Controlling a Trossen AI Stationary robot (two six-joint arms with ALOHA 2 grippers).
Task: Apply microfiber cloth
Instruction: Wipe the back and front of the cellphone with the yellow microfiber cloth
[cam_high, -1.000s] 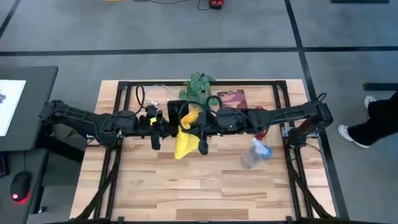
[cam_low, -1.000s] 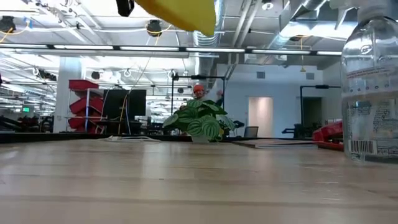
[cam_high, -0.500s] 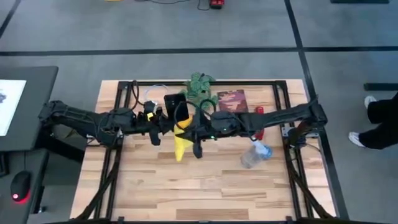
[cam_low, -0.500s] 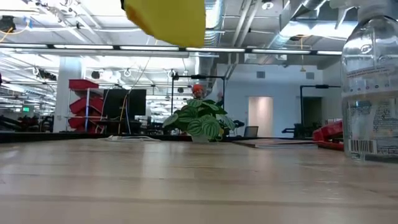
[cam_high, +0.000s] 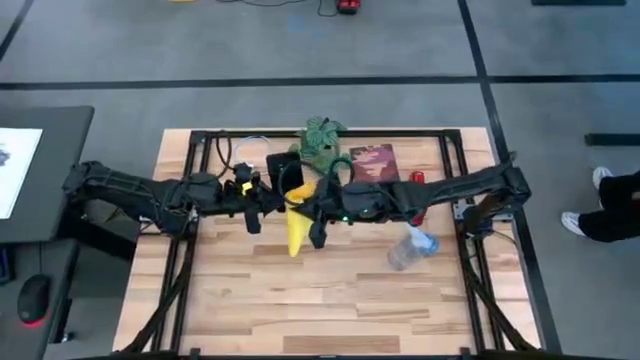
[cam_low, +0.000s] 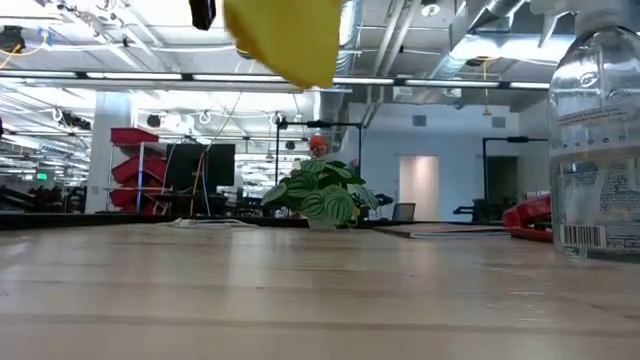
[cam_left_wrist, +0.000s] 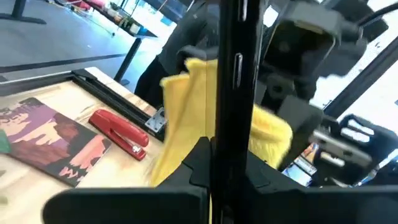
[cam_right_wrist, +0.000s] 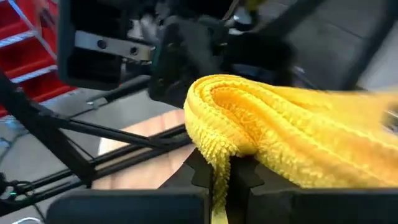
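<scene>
One microfiber cloth (cam_high: 297, 222) dangles lengthwise downward, pinched by right pincer (cam_high: 312, 212).

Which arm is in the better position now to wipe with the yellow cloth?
The right one. The right hand is shut on the microfiber cloth, which hangs above the table. The left hand grips the black phone.

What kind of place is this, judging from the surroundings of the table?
Probably an open robotics lab or workshop: exposed ceiling ducts, red storage bins and floor marked with black tape lines surround the wooden table.
</scene>
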